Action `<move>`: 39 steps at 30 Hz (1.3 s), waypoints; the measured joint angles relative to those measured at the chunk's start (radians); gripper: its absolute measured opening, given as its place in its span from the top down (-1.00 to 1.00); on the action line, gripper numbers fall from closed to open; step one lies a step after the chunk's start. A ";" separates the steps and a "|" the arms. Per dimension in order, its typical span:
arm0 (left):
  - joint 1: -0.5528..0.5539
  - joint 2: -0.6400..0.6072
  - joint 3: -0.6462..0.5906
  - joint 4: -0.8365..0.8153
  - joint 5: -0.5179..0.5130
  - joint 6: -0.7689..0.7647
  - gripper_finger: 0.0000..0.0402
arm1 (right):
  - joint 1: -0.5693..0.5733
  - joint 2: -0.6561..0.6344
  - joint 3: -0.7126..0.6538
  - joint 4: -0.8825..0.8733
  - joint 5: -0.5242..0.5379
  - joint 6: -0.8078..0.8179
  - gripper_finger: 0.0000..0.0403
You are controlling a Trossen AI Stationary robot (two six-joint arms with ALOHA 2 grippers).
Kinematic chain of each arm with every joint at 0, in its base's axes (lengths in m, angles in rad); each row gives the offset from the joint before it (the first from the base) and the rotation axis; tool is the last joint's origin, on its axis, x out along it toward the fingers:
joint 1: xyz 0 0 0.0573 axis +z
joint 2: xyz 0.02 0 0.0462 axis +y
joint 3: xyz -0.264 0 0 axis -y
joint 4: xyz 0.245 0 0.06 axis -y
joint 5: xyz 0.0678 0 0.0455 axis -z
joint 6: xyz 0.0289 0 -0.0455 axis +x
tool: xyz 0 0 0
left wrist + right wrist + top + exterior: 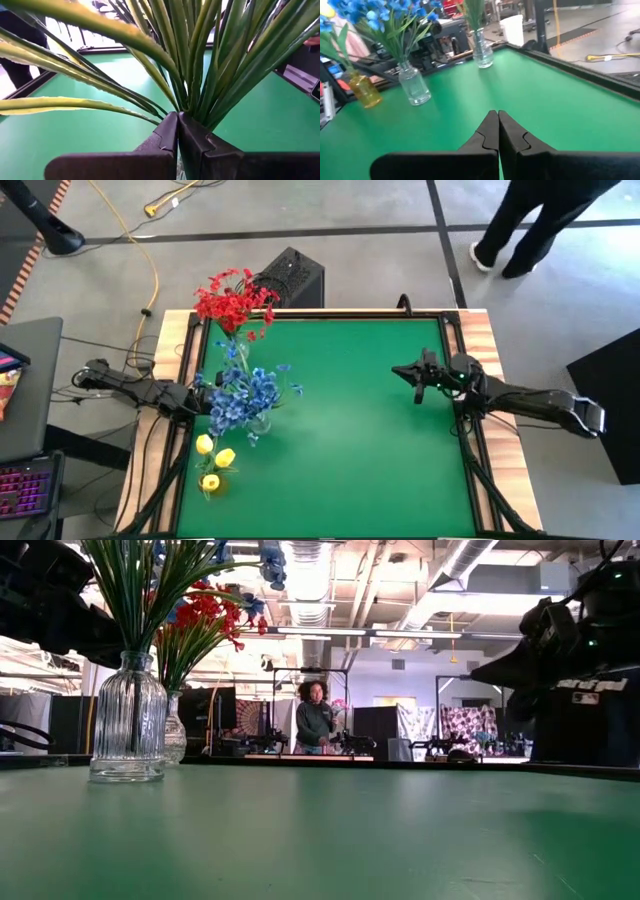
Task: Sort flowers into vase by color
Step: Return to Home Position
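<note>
Flowers all sit in vases [127, 720] along the table's [380, 460] left edge: red flowers [235, 302] at the far corner, blue flowers [245, 395] midway, yellow flowers [215, 460] nearest. The left claw [177, 116], tips together, noses into the blue bunch's leaves [165, 55] (tight spot, I'd back straight out). The right claw [498, 114], tips also together, hangs well apart by the right edge.

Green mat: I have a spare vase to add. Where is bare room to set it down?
Bare: the middle, between the blue flowers and the right gripper, and the stretch from the yellow flowers to the right edge. Crowded: the left edge, with the red flowers and the left gripper too.
</note>
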 joint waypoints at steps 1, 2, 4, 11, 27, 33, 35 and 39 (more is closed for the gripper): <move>0.000 0.000 0.000 0.000 0.000 0.000 1.00 | 0.000 -0.033 0.000 -0.029 0.012 -0.001 0.90; 0.000 0.000 0.000 0.000 0.000 -0.002 1.00 | 0.000 -0.064 0.000 -0.066 0.018 -0.003 0.90; 0.000 0.000 0.000 0.000 0.001 -0.013 1.00 | 0.000 -0.124 0.000 -0.136 0.036 -0.004 0.90; 0.000 0.000 0.000 0.001 -0.007 -0.036 1.00 | 0.002 -0.274 -0.001 -0.286 0.064 -0.018 0.90; 0.000 0.000 0.001 0.004 -0.199 -0.016 1.00 | 0.002 -0.312 0.008 -0.306 0.071 -0.100 0.79; 0.000 0.001 0.001 0.003 -0.180 -0.016 1.00 | 0.002 -0.312 0.008 -0.307 0.067 -0.100 0.79; 0.000 0.001 0.001 0.003 -0.180 -0.016 1.00 | 0.002 -0.312 0.008 -0.307 0.067 -0.100 0.79; 0.000 0.001 0.001 0.003 -0.179 -0.016 1.00 | 0.001 -0.312 0.009 -0.307 0.066 -0.100 0.79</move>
